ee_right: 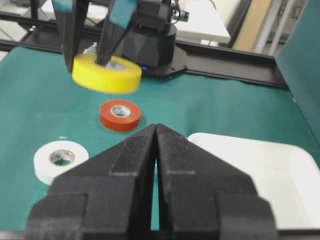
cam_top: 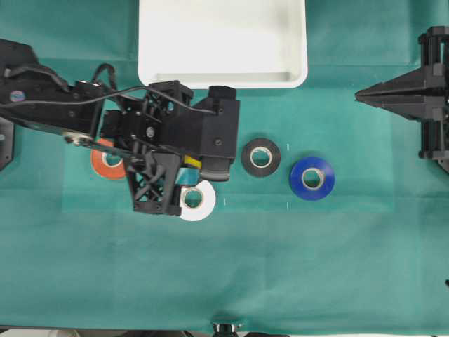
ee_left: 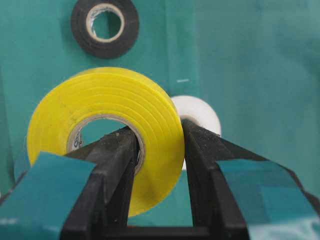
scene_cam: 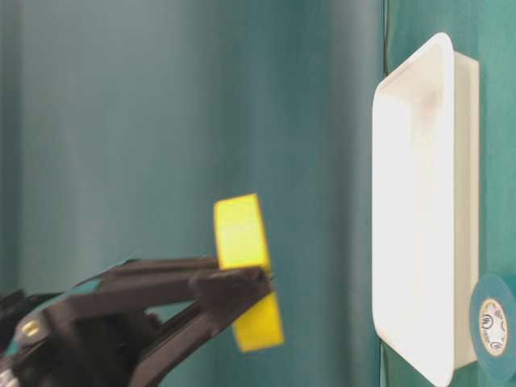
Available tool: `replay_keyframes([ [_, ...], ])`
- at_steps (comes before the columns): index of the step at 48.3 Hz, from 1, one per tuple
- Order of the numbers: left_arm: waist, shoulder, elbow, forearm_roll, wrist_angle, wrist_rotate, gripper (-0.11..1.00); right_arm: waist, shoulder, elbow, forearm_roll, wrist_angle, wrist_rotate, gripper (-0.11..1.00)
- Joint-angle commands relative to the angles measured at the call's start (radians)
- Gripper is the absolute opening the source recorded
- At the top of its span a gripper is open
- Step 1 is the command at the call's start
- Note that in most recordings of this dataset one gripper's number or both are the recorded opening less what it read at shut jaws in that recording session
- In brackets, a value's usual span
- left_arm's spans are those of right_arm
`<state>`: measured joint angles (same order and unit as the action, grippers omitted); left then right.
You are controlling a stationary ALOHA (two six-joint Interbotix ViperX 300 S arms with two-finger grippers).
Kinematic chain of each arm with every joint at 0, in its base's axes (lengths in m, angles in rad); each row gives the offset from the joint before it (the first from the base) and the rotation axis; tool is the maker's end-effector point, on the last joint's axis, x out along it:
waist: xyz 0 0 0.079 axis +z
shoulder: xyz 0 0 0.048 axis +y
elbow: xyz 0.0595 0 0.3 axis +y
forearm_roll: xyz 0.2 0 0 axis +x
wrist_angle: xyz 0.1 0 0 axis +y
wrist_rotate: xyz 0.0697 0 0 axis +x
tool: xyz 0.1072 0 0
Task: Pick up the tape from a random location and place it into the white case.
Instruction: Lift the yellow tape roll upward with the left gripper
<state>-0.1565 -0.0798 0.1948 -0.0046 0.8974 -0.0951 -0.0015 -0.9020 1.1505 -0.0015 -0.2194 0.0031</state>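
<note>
The yellow tape (ee_left: 150, 115) hangs in the air above the green cloth, lifted clear of it. My left gripper (ee_left: 160, 132) is shut on its wall, one finger inside the pale core and one outside. From overhead only a sliver of the tape (cam_top: 193, 163) shows under the left gripper (cam_top: 189, 170). In the table-level view the tape (scene_cam: 242, 234) is held some way short of the white case (scene_cam: 419, 201). The white case (cam_top: 223, 42) lies empty at the back centre. My right gripper (cam_top: 359, 95) rests shut at the far right, holding nothing.
On the cloth lie a white roll (cam_top: 198, 201), a black roll (cam_top: 260, 156), a blue roll (cam_top: 312, 177) and an orange-red roll (cam_top: 106, 163), partly under the left arm. The right wrist view shows the orange-red roll (ee_right: 120, 115) below the raised tape (ee_right: 106, 74).
</note>
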Motion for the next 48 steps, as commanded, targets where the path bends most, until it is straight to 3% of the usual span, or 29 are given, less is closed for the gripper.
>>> replay_keyframes([
  [1, -0.008, -0.041, -0.021, 0.000, 0.021, 0.000, 0.24, 0.002, 0.006, -0.028, 0.000, -0.006, 0.002, 0.00],
  [48, -0.012, -0.044, -0.037, 0.002, 0.038, 0.000, 0.24, 0.002, 0.006, -0.028, 0.000, -0.006, 0.000, 0.00],
])
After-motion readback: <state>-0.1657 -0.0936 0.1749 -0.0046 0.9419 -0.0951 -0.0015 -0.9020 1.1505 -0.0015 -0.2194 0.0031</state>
